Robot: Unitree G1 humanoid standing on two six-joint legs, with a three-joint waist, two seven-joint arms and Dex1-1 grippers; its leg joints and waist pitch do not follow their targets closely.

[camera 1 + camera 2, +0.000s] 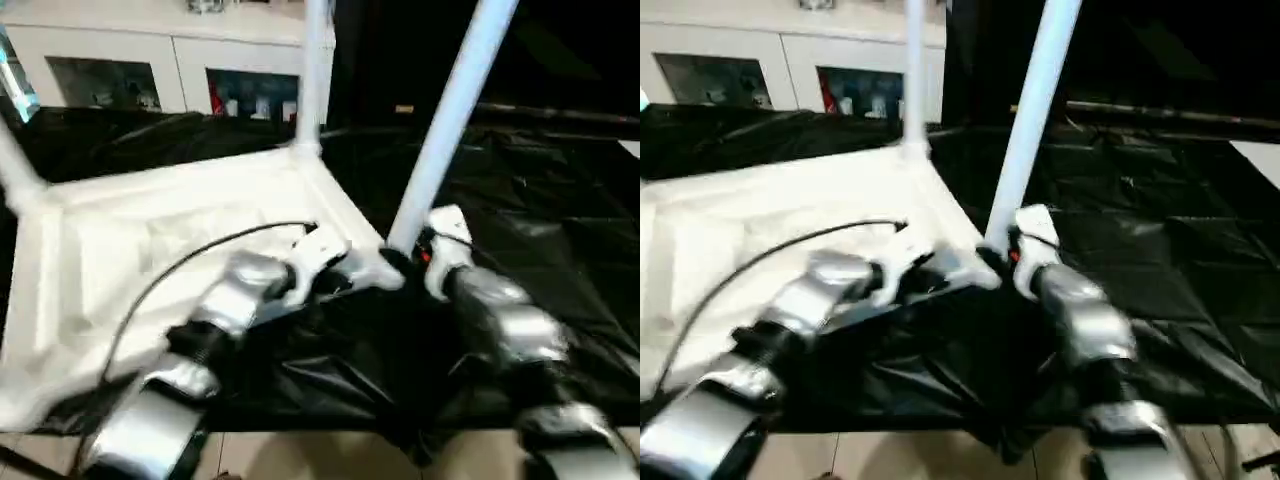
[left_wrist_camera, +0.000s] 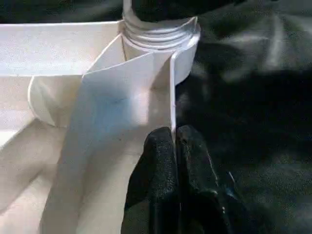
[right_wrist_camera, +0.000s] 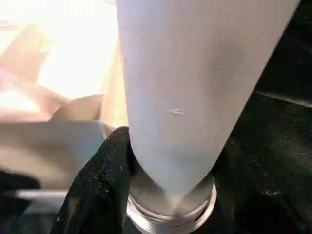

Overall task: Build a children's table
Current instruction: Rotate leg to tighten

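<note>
A big table draped in crinkled black sheeting [image 1: 540, 250] carries the white tabletop [image 1: 170, 240], which lies underside up directly on the sheeting, toward the table's left side and near edge.

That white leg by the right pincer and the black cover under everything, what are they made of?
The leg looks like smooth matte white plastic tubing: even colour, soft sheen, moulded rings at its base, though painted metal can't be ruled out. The black cover looks like thin plastic sheeting: glossy, creased and wrinkled.
</note>
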